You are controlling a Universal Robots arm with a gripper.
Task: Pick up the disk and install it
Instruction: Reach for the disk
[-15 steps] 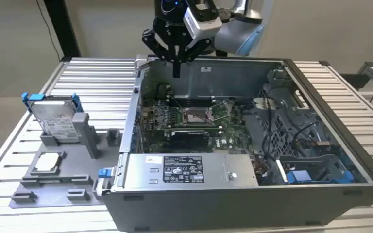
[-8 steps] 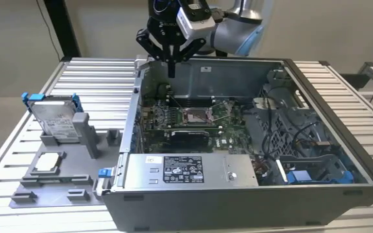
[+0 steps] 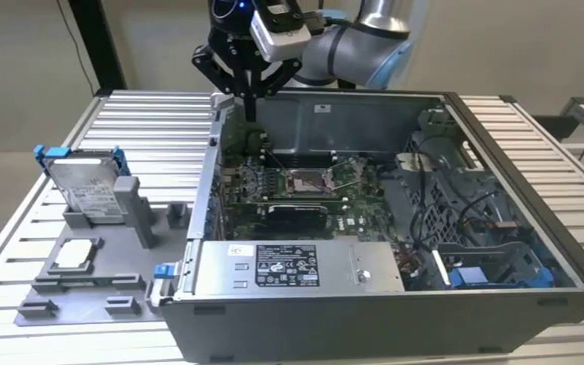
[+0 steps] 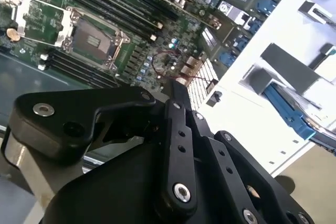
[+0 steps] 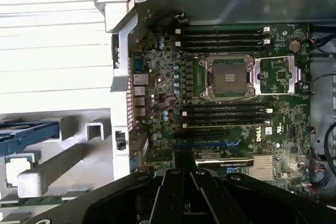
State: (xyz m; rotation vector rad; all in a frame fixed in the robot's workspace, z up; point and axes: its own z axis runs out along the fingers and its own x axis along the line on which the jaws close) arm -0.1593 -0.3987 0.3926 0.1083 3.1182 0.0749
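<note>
Basically nothing of the task is done yet. The disk is seen standing on edge in the grey holder on the desk, at the exterior view's left, well apart from the claw. The claw is held closed on nothing, fingers pressed together, and is hung over the rim of the open computer case, above the edge of the green board. Both steps are left: the disk is not gripped and not installed.

Hard to make out: in the first wrist view the disk is cut off at the frame edge, with just a blue rail caught. The claw's tip is crowded by its own black linkage in both wrist views. The bay meant for the disk cannot be told for sure; the blue brackets in the case corner may mark it, but that is only a guess.
</note>
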